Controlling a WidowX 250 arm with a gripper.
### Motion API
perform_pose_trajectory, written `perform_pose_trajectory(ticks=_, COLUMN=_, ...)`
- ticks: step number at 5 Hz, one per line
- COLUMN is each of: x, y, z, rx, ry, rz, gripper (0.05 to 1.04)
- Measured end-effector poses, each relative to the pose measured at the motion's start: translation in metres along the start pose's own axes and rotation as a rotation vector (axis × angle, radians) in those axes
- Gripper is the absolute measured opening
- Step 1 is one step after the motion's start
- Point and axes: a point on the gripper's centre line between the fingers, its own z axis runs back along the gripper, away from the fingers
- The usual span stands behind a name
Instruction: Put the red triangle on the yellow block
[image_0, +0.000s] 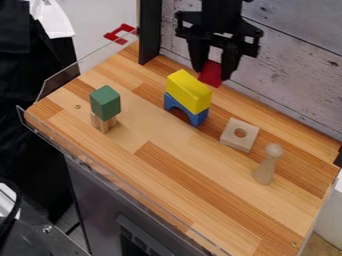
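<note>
One red triangle (210, 75), its tilt hard to judge, hung pinched in the gripper (212, 73) near the yellow block (189, 92), which an off-centre push might topple from the blue arch (198, 118).

We see a gray wood-plank wall (297, 82) rising behind a striped wooden desk (230, 217), tan floor (322, 247) at lower right.

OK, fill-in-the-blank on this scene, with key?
The gripper holds the ____ triangle.
The yellow block sits on a ____ arch.
The ____ box stands on bare wood.
The square beside the peg has a round ____ in its middle.

Missing: red; blue; green; hole.
</note>
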Motion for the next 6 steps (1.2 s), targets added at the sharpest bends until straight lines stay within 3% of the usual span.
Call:
perform_pose_trajectory(ticks=3, x=0.006, y=0.022, z=-0.01, rx=0.047, ry=0.023, rz=0.036, gripper=0.529)
perform_pose_trajectory(ticks=6, x=0.007, y=0.037, z=-0.017, rx=0.039, ry=0.051, rz=0.105, gripper=0.529)
